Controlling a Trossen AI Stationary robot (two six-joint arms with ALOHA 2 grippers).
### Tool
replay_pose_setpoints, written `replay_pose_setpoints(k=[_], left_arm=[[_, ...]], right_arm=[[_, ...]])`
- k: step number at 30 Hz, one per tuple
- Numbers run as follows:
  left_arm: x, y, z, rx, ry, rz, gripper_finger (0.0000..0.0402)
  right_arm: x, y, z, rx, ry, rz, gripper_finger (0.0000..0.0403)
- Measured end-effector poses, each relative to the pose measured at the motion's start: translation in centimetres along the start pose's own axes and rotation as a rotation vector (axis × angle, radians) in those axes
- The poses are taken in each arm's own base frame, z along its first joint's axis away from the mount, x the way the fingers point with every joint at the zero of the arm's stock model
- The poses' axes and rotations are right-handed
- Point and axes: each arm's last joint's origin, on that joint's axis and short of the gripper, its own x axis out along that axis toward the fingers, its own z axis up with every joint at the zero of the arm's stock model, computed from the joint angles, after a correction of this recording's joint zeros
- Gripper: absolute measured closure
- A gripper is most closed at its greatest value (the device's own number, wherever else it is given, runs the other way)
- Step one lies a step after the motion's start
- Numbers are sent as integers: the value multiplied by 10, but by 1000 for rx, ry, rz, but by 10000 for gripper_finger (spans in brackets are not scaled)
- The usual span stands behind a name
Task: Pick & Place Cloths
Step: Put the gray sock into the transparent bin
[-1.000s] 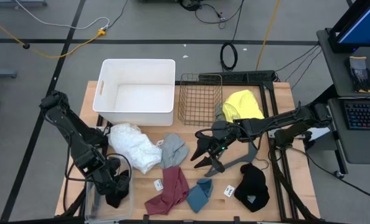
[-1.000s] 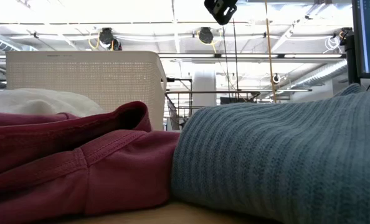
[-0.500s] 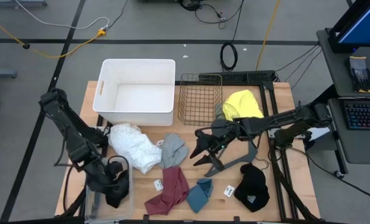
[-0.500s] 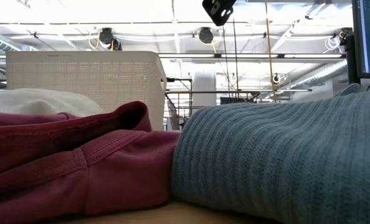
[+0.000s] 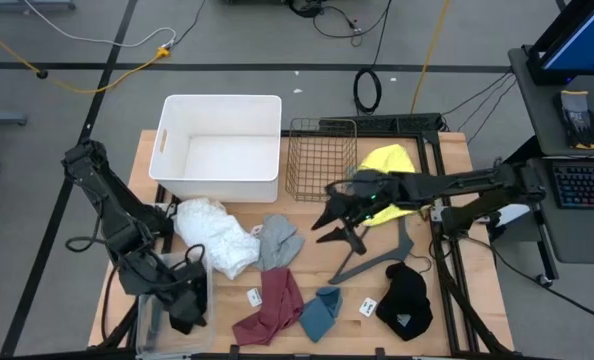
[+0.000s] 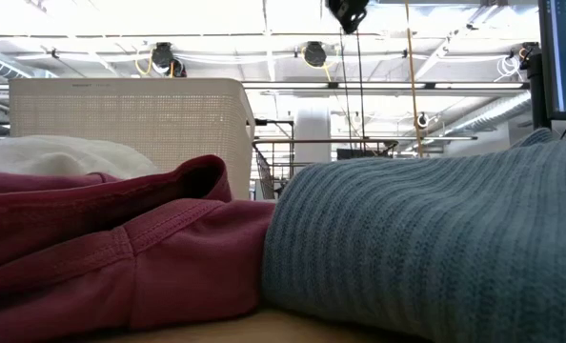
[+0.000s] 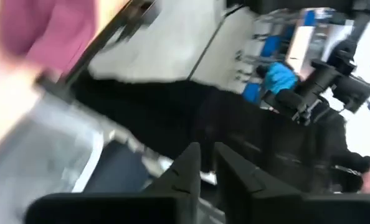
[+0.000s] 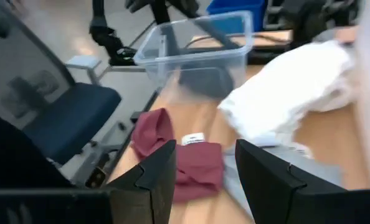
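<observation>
With my left gripper [image 5: 184, 312] pinched nearly shut over a dark cloth [image 5: 182, 318] in the clear bin [image 5: 203, 270] at lower left, I cannot tell if fabric is caught.

If the grab is thin, the cloth may slip free on lifting. My right gripper [image 5: 335, 222] hangs empty and parted at centre; remaining cloths, white [image 5: 215, 232], grey [image 5: 278, 240], maroon [image 5: 272, 306], lie below the white tub [image 5: 220, 105].

white cloth [image 5: 215, 232] crumpled, left of centre. grey cloth [image 5: 278, 240] bunched just right of it, touching. maroon cloth [image 5: 272, 305] folded over and rumpled, lower centre; teal-blue cloth [image 5: 321, 311] folded beside it, touching. black cloth [image 5: 405, 299] heaped at lower right. yellow cloth [image 5: 389, 166] bunched right of centre. another black cloth [image 5: 183, 300] at lower left.
</observation>
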Motion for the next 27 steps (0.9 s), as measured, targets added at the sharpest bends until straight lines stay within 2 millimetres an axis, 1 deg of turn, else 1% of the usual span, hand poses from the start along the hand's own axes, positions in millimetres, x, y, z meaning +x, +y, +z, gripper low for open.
replay_pose_setpoints(k=[3,7,11,14,17,20,23,27], left_arm=[[0,-4,2,139,-91,-50,395],[-2,-9,5,356,-228,-80,389],[-3,-12,12,583,-363,-54,396],[-4,-15,19,749,-462,-16,397],[-6,-19,29,881,-549,29,393],[-9,-23,37,989,-603,56,399],[-13,-28,45,1055,-651,68,395],[-20,-30,52,1091,-686,84,392]], right_arm=[[-19,5,7,-62,-30,-68,248],[-44,13,9,-104,-31,-147,248],[-67,20,4,-107,28,-227,248],[-79,24,-2,-92,87,-261,248],[-88,26,-9,-73,154,-263,248],[-92,27,-17,-52,232,-268,248],[-93,27,-24,-36,298,-289,248],[-95,23,-33,-22,398,-381,248]])
